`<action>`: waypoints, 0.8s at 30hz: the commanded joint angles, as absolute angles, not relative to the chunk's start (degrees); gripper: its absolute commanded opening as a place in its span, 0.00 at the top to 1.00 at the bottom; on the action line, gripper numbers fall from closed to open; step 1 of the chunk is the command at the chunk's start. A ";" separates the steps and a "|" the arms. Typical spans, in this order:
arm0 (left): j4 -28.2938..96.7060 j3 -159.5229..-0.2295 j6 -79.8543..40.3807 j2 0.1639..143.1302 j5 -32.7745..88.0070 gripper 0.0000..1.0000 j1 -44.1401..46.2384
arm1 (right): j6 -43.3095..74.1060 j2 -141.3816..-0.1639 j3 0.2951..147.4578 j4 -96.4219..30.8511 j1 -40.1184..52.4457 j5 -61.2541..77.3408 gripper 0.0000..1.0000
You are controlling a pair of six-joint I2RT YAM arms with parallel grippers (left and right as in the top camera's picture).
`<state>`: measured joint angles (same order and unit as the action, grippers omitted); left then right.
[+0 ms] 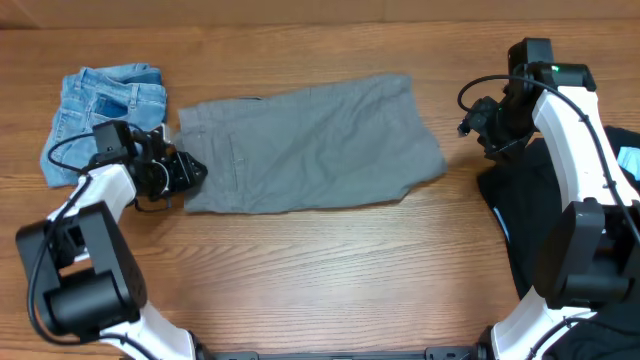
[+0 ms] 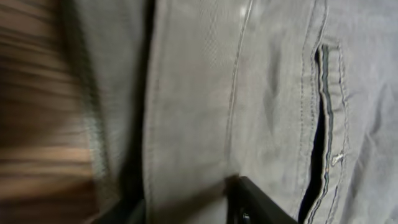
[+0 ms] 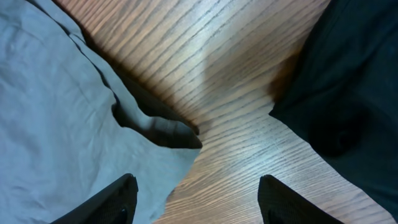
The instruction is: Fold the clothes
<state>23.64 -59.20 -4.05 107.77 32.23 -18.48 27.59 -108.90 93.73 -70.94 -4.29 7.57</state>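
The grey shorts point(image 1: 310, 145) lie long-ways from my left gripper point(image 1: 192, 172) across to my right gripper point(image 3: 196, 205). The left one sits on the waist end, nearer, but I cannot tell if it pinches. The right one hangs open, just beside the leg end.

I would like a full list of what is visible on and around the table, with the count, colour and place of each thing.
grey shorts: one, grey-khaki, spread flat at the middle of the table
denim shorts: one, light blue, bunched at the left side
black top: one, black, at the right edge, partly behind the right arm
table: one, brown wood, under everything
left gripper: one, black, at the left end of the grey shorts
right gripper: one, black, open, over bare wood between the grey shorts and the black top
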 commanded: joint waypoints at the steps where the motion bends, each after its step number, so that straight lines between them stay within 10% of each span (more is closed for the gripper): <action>1: 22.68 -58.87 -2.52 109.38 40.88 0.63 -18.57 | 26.52 -106.80 93.82 -71.05 -4.03 8.03 0.34; 7: 23.11 -59.00 -2.09 109.21 46.48 0.96 -19.51 | 26.50 -106.83 93.82 -70.67 -3.92 7.46 0.35; 13: 26.06 -59.09 -1.80 107.77 54.24 0.96 -22.76 | 26.48 -108.03 93.06 -68.45 -3.92 5.21 0.48; 24: 36.18 -59.09 4.32 103.39 60.07 0.96 -26.22 | 8.38 -116.57 85.19 -58.59 -2.83 20.16 0.14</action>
